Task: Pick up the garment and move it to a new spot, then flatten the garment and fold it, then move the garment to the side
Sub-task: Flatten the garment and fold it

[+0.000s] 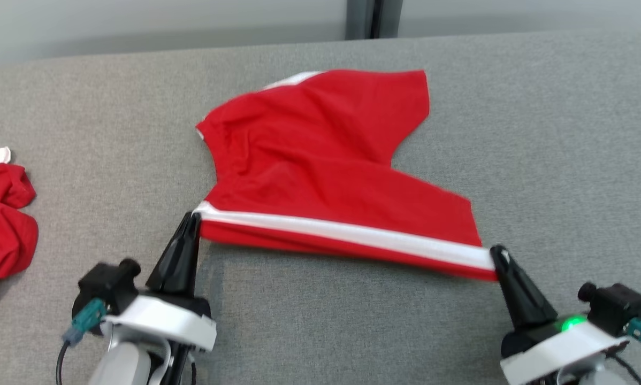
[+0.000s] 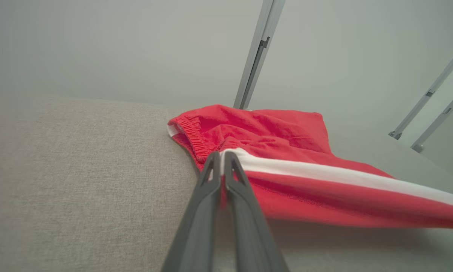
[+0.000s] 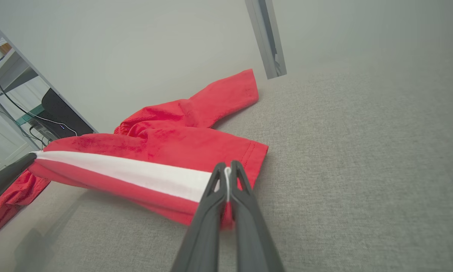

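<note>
While the left end effector pinches the waistband corner and the right end effector clamps the leg hem, the garment is stretched between them. Its white-striped near edge is lifted and the rest trails far across the grey bench. Long axis runs left to right, with the waistband pointing left. Each arm already has its end, so I'd say neither is nearer.

No text, label, brand, number or sign can be read. The red garment is plain cloth with an unmarked white stripe, and nothing around it carries print.
</note>
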